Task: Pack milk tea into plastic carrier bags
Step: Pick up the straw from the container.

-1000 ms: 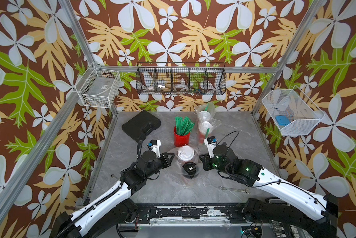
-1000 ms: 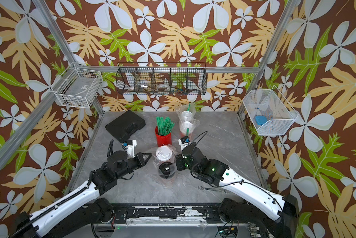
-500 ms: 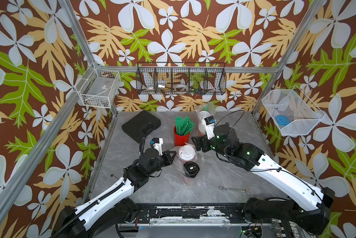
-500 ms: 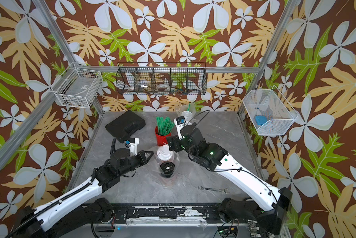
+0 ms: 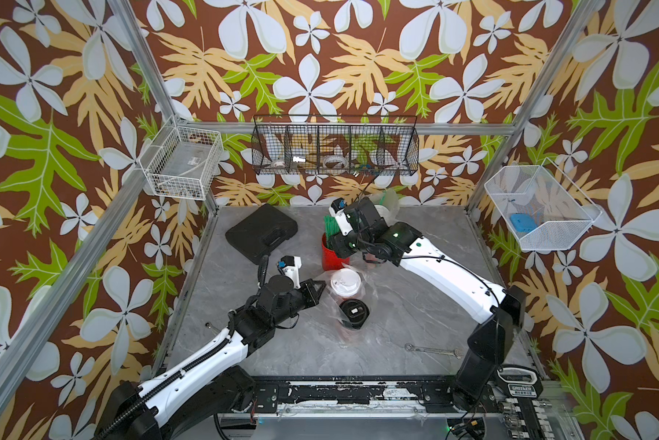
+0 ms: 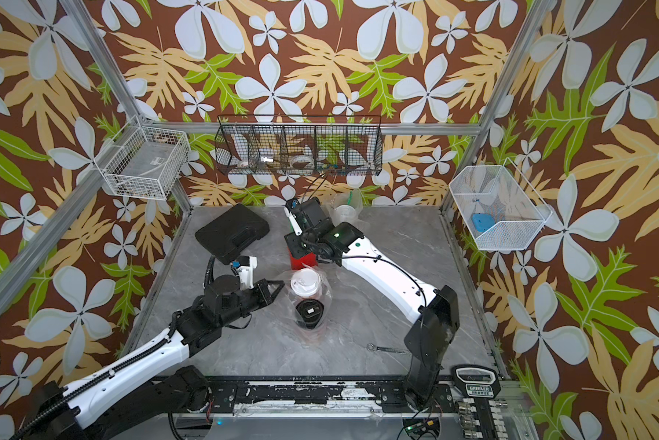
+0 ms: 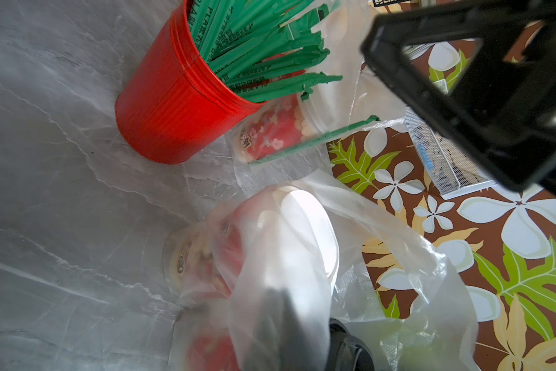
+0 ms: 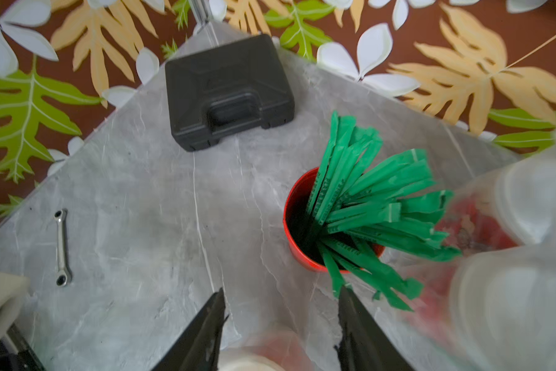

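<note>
the left gripper (image 5: 319,289) was clamped shut, apparently pinching the edge of the near bag (image 7: 398,244). the right gripper (image 8: 281,292) hung with jaws apart and empty above the pot of straws (image 5: 329,255). the near bag stood mid-table around a white-lidded cup (image 5: 345,282) and a black-lidded cup (image 5: 353,312), both upright, side by side. a second bag (image 6: 345,211) with cups sat at the back, just beside the pot. the film looked thin, limp and slippery, so a pinch could slide. the cups seemed top-heavy, with crushable paper walls. the best hold was probably both handle loops, gathered above the lids.

Straw pot (image 5: 331,259) crowds bagged cups (image 5: 345,282); tabletop (image 5: 396,324) open near wrench (image 5: 432,349)
</note>
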`<state>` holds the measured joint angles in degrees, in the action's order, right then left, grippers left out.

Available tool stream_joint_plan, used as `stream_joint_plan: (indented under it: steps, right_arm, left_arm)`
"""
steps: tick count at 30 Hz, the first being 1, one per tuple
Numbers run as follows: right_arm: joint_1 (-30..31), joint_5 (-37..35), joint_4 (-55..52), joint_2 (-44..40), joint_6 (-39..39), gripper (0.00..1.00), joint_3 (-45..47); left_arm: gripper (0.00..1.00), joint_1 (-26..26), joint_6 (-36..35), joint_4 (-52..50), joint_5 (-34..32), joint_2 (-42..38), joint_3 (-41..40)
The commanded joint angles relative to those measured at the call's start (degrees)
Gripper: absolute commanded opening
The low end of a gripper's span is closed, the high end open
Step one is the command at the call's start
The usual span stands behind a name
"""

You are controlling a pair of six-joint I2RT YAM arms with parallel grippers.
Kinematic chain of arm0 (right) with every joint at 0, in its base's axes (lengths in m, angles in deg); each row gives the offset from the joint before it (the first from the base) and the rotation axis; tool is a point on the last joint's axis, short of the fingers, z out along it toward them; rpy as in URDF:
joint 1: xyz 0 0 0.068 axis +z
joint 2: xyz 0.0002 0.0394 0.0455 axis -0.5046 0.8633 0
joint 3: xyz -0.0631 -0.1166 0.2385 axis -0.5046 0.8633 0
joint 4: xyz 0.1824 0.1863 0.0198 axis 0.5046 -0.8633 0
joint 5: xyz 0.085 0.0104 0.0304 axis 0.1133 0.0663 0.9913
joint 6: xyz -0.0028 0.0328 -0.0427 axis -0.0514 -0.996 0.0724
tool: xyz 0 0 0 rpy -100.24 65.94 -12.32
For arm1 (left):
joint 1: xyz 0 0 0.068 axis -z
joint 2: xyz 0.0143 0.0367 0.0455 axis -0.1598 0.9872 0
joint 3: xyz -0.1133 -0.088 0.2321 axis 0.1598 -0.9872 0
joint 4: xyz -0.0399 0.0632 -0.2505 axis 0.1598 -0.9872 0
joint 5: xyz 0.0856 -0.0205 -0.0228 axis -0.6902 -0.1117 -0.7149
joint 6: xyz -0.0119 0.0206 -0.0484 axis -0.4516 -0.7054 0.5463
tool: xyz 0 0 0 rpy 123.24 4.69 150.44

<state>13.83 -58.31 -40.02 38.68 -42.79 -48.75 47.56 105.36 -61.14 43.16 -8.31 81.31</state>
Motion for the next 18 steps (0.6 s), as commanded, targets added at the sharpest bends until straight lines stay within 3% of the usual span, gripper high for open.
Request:
stream_joint_plan:
  steps: [1, 18]
  right_arm:
    - [-0.1, -0.5, -6.3, 2.7, 0.9, 0.54, -2.6]
    - [-1.0, -5.5, -5.4, 5.2, 0.5, 0.56, -1.7]
  left_arm:
    - [0.00, 0.0, -0.2, 2.3, -0.8, -0.1, -0.2]
    - [0.00, 0.0, -0.9, 2.8, -0.5, 1.1, 0.3]
